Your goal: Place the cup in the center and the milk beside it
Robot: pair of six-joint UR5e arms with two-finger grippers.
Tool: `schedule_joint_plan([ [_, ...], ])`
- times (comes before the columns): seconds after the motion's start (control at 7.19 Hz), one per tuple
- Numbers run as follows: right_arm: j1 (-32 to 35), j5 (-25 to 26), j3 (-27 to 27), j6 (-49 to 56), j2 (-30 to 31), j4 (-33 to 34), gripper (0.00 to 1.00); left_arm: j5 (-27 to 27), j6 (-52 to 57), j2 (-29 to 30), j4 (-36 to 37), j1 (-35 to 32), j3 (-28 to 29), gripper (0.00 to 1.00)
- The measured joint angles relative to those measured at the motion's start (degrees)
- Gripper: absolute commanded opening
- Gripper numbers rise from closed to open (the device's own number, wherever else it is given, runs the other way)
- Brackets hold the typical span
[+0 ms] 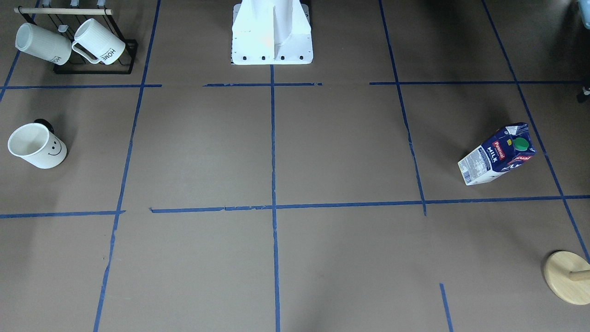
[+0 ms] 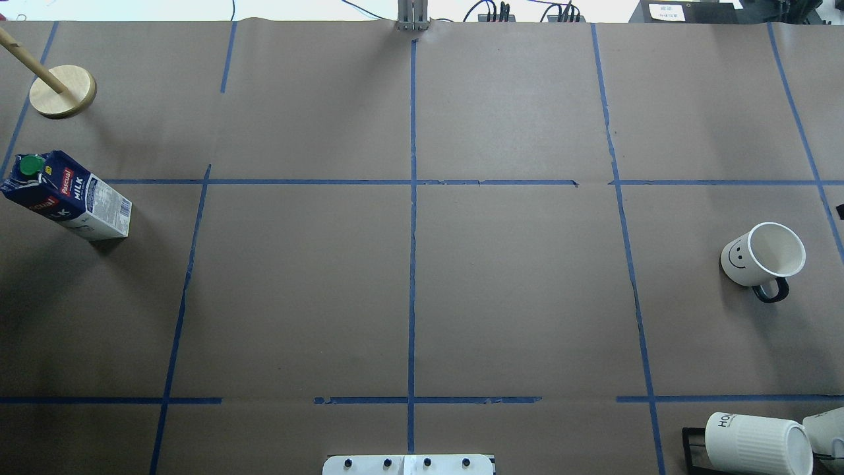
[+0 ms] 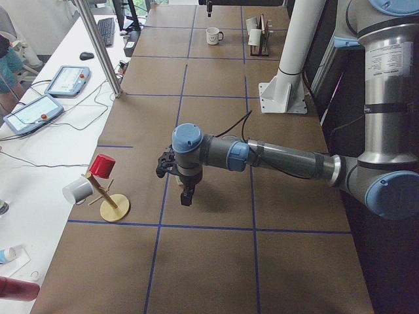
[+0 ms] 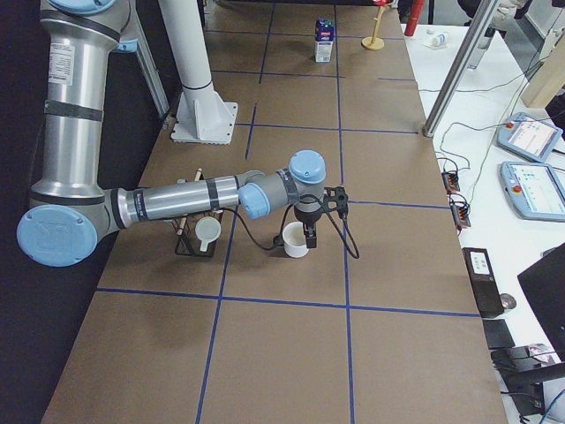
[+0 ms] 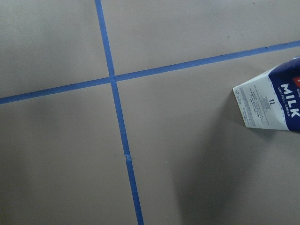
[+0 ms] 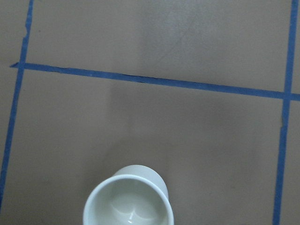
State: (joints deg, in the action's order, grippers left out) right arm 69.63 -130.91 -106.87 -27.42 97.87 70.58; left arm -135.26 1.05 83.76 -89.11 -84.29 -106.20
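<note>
The cup point(image 1: 37, 146) with the smiley face stands upright at the robot's right end of the table; it also shows in the overhead view point(image 2: 758, 255) and the right wrist view point(image 6: 129, 197). The milk point(image 1: 498, 154) stands upright at the robot's left end point(image 2: 66, 196), its base at the right edge of the left wrist view point(image 5: 272, 101). The center point(image 2: 413, 290) is bare paper. My right gripper point(image 4: 309, 237) hangs right by the cup point(image 4: 296, 239). My left gripper point(image 3: 186, 195) hangs over the milk's area. Both are open.
A black rack point(image 1: 92, 69) with two ribbed HOME mugs point(image 1: 99, 41) stands near the robot's right side. A wooden mug stand point(image 2: 62, 91) stands at the far left corner. The white robot base point(image 1: 272, 41) is at the near middle edge.
</note>
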Motion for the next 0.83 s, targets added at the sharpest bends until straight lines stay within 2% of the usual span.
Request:
schedule_joint_plan([
  [0.28, -4.86, 3.48, 1.54, -7.10, 0.22, -6.98, 0.98, 0.00, 0.00, -0.06, 0.00, 0.03, 0.02, 1.00],
  [0.7, -5.69, 4.12, 3.99, -4.71, 1.53, -8.52, 0.97, -0.03, 0.00, -0.09, -0.06, 0.09, -0.02, 1.00],
  [0.83, -5.75, 4.08, 6.78, -3.66, 1.66, -10.54, 0.97, -0.04, 0.00, -0.09, -0.08, 0.09, -0.07, 1.00],
])
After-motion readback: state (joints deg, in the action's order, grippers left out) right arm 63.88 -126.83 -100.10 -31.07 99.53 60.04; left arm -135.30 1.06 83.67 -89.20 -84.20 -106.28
